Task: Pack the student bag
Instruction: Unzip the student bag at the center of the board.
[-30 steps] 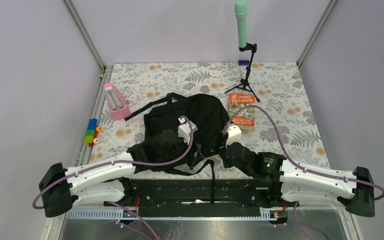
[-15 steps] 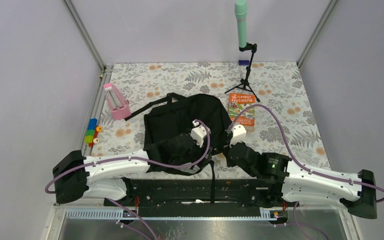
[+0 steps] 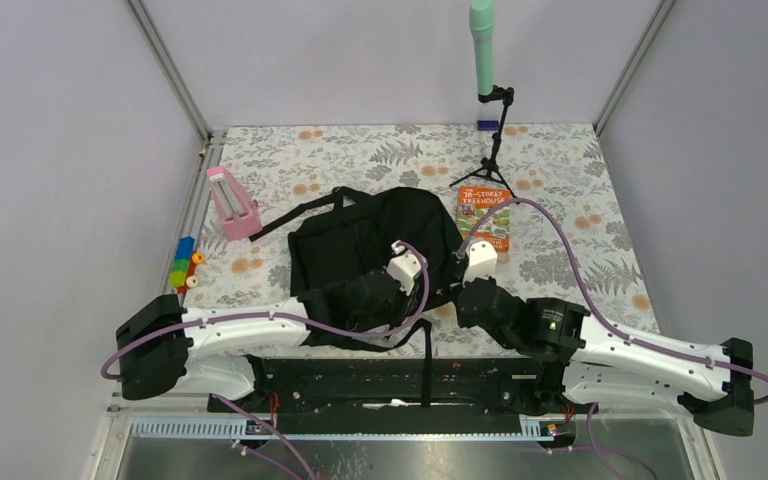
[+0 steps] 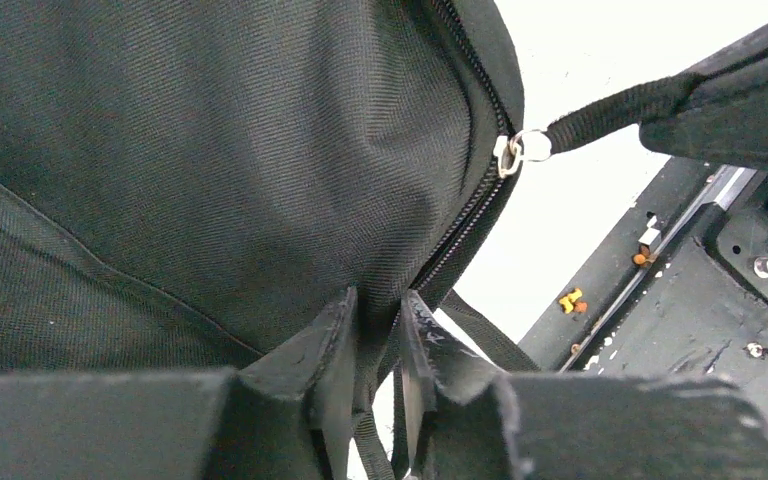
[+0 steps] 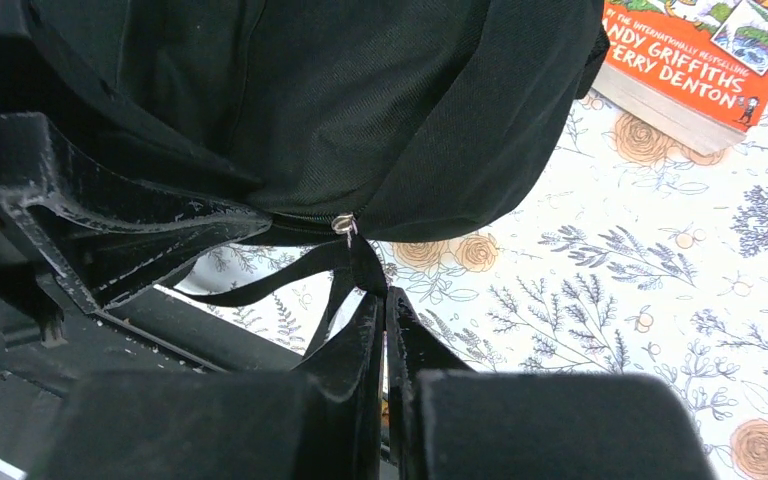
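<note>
the backpack point(image 3: 370, 235) is laid mid-desk point(image 3: 580, 230). the left jaws have been carried across to its near right edge and narrowed from wide to a slim gap around the zipper seam point(image 4: 460, 230); a firm hold cannot be told. the right jaws are kept shut on the pull strap point(image 5: 363, 262). unzipping is judged close.

One overhead cam, two wrist cams
Top looks down from the near edge over the floral-print counter point(image 3: 600, 180); wrist views sit close, all three sharing the big black fabric backpack point(image 3: 360, 240).
</note>
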You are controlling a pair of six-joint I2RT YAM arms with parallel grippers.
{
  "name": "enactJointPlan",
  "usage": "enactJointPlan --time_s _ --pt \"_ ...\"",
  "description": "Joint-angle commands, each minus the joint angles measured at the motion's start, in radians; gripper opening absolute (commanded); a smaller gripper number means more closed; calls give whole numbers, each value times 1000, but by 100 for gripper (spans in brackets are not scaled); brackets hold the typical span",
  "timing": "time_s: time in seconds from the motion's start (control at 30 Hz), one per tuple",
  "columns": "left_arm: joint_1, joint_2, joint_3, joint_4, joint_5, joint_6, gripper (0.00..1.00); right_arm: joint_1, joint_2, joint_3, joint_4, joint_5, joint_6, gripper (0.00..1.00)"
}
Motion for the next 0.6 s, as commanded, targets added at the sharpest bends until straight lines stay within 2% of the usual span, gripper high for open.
enactJointPlan --time_s 0.0,0.17,0.37,0.57 --pt "-7 7 33 49 -32 4 12 6 42 113 -107 117 -4 0" --pt "-13 6 9 61 -14 -5 0 0 89 173 -178 164 -17 0" --pt "-18 15 -28 105 23 -26 0 -122 108 197 -175 35 -28 0" --pt "-23 23 -54 129 30 -36 0 -185 140 252 -168 24 -88 0"
